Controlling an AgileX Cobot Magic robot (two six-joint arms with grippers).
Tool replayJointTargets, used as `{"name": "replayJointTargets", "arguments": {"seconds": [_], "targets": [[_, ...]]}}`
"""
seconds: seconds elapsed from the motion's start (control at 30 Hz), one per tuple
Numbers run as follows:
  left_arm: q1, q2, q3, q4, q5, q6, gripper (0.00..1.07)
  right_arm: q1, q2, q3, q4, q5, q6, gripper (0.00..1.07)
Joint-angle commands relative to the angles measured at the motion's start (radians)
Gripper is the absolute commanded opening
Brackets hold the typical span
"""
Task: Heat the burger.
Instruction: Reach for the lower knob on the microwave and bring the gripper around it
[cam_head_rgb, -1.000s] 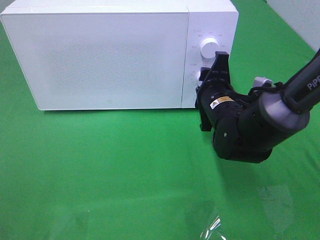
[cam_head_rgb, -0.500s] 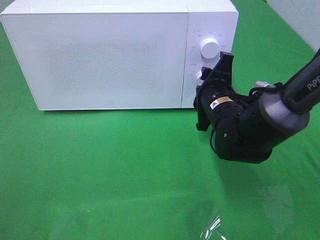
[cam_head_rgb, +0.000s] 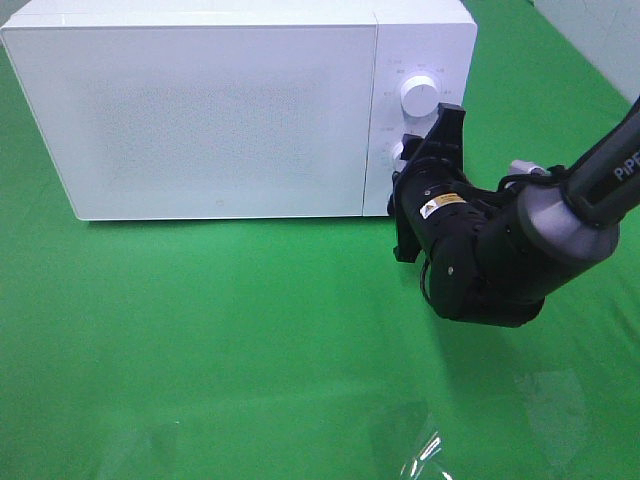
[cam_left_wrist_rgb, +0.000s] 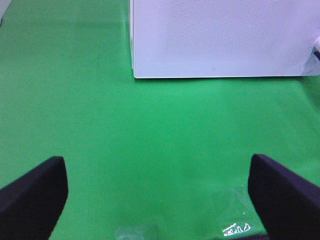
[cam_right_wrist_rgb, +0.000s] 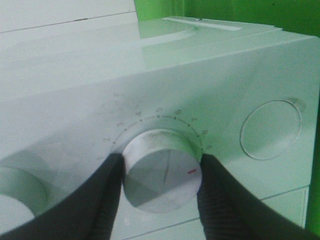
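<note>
1. A white microwave (cam_head_rgb: 220, 110) stands at the far side of the green cloth (cam_head_rgb: 200, 330), and its door (cam_head_rgb: 190, 115) is shut.
2. The control panel is at the microwave's right end, with an upper knob (cam_head_rgb: 417, 95) and a lower knob (cam_right_wrist_rgb: 160, 176) below it.
3. The right gripper (cam_right_wrist_rgb: 161, 161) reaches in from the right and grasps the lower knob. One black finger (cam_right_wrist_rgb: 107, 190) presses on each side of it.
4. The gripped knob carries a small red mark (cam_right_wrist_rgb: 190, 172), and a ring of faint numbers runs around it on the panel.
5. Beside that knob on the panel is a flat round disc (cam_right_wrist_rgb: 270, 130), possibly a button; the wrist view is too soft to be sure.
6. The left gripper (cam_left_wrist_rgb: 160, 195) hangs over bare cloth at the near side, well apart from the microwave. Its jaws are spread wide and hold nothing.
7. The burger shows in none of the views; with the door shut, I cannot tell whether it lies inside.
</note>
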Motion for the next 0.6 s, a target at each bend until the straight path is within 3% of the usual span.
{"name": "replayJointTargets", "arguments": {"seconds": [0.03, 0.37, 0.6], "targets": [[0.002, -0.017, 0.003, -0.005, -0.008, -0.004, 0.9, 0.014, -0.004, -0.045, -0.229, -0.002, -0.028, 0.12], [0.002, -0.017, 0.003, -0.005, -0.008, -0.004, 0.9, 0.014, -0.004, -0.045, -0.219, 0.002, -0.07, 0.4], [0.002, -0.017, 0.003, -0.005, -0.008, -0.004, 0.9, 0.014, -0.019, -0.028, -0.174, 0.055, -0.094, 0.45]]}}
